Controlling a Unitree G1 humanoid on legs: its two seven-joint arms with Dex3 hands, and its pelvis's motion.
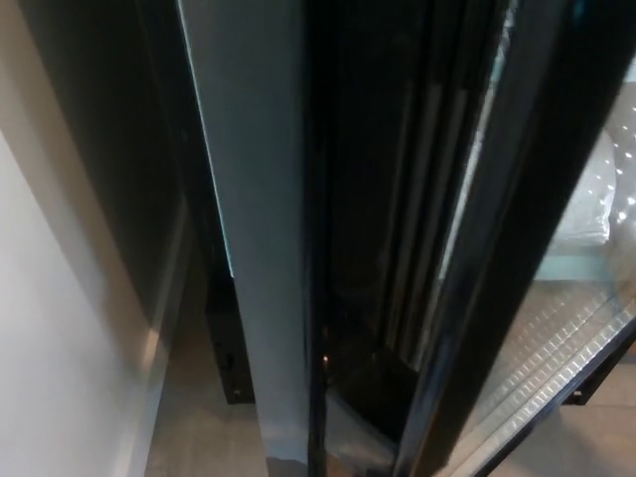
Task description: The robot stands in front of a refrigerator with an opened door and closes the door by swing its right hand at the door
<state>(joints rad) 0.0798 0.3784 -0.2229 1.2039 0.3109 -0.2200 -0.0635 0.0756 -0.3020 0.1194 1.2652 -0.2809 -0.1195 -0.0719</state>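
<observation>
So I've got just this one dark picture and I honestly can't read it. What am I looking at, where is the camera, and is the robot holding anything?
The camera sits on the head of a humanoid robot and looks downward, so picture left is the robot's own left. Most of the frame is a refrigerator seen very close. The grey upright strip in the middle looks like the edge of its cabinet or door. To the right, the slanted black frame with glass is the open door, and through the glass a ribbed wire shelf shows. On the left is a pale wall, with bare floor at the bottom. No robot hand or arm shows in this picture, so nothing can be said about what it holds.
</observation>
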